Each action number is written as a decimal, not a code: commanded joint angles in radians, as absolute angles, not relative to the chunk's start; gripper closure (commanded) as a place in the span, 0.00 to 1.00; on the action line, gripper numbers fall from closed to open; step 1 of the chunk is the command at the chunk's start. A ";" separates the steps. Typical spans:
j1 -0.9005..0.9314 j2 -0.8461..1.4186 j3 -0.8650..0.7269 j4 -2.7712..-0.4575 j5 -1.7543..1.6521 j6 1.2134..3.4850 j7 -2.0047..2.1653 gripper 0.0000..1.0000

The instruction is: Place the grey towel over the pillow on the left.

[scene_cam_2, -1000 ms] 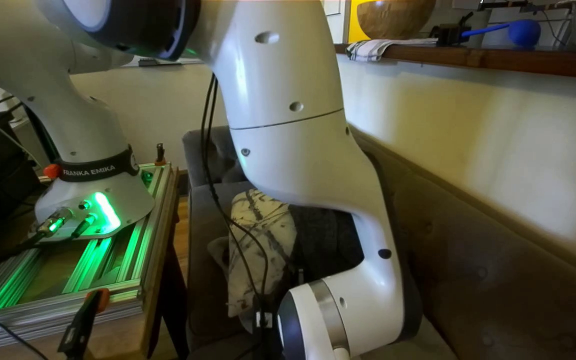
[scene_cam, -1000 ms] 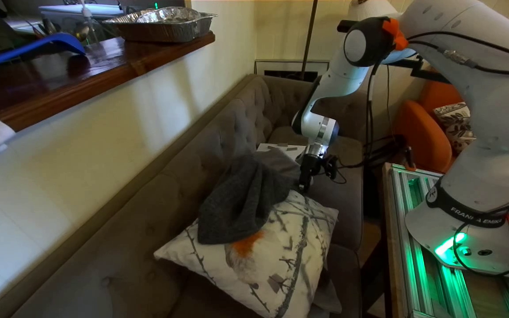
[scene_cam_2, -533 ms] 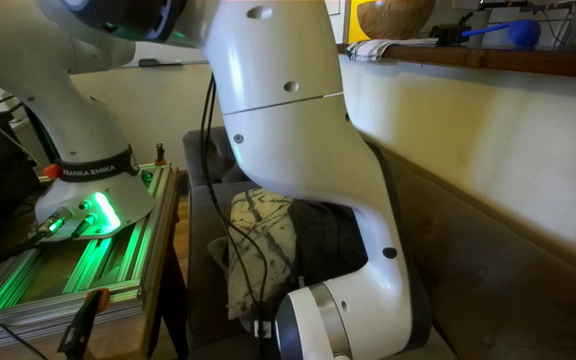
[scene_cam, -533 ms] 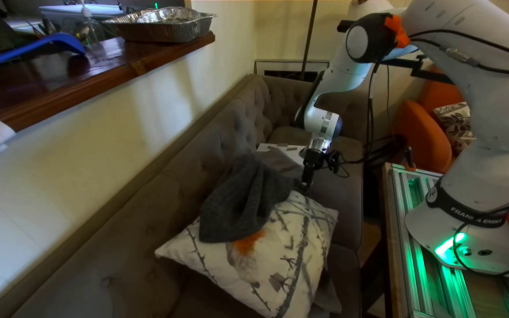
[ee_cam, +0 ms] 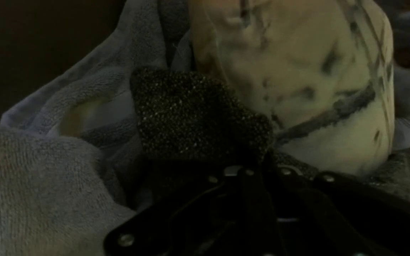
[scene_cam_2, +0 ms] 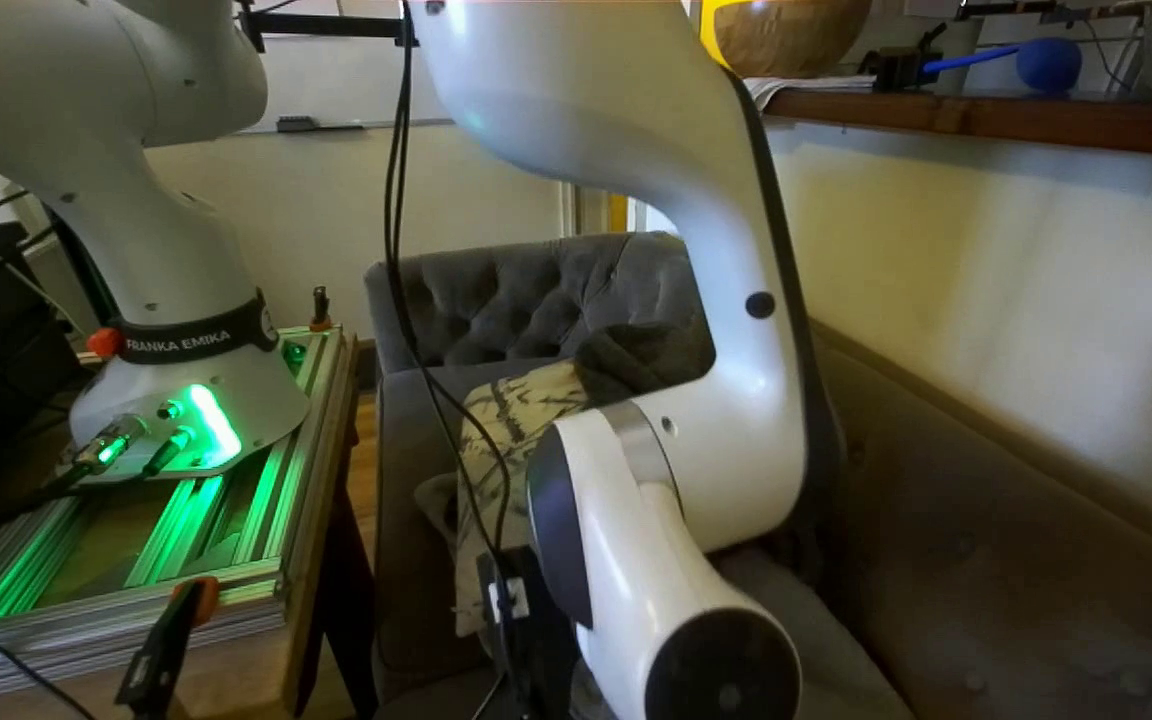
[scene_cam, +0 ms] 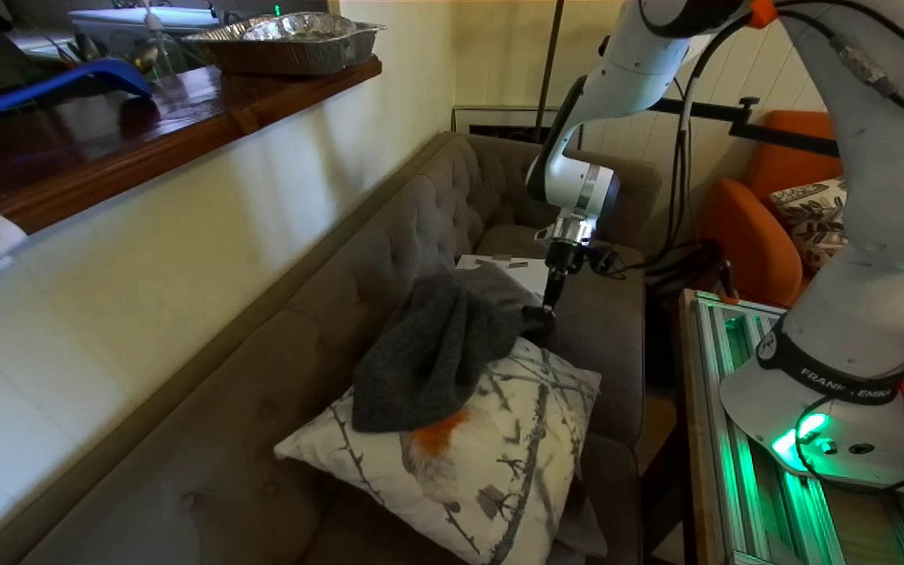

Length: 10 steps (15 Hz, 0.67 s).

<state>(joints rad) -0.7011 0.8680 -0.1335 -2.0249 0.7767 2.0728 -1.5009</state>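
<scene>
- Far left in an exterior view, the counter and its foil tray sit well apart from the work and need no special care.
- Next comes the sofa, its tufted back rising beside the cloth. Better to move away from that back than to rub along it.
- The grey towel lies in loose folds over the upper left part of the pillow, its lower edge by the bird's orange patch. The lower and right parts are bare, so the covering looks only partly done.
- Just behind the towel is a paler grey piece; cushion or more cloth, I cannot tell.
- At the towel's right end the jaws point down, clenched, as I read it, on a bunched corner; the wrist view shows dark cloth running into the tips, though dimly. The step looks like spreading this corner: lift it clear of the pillow's edge, carry it across the bare side with some slack so the laid part isn't dragged off, lower it onto the print, then let go and rise straight up.
- Farther right, cables hang from the arm; slow turns should stop them brushing the cloth.
- The orange chair holds a patterned cushion, probably not the target.
</scene>
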 commanded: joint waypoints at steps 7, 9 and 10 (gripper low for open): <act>-0.546 0.357 -0.146 -2.567 0.767 2.370 -1.842 0.99; -0.515 0.259 -0.151 -2.653 0.773 2.396 -1.917 0.99; -0.493 0.208 -0.151 -2.697 0.778 2.411 -1.950 0.99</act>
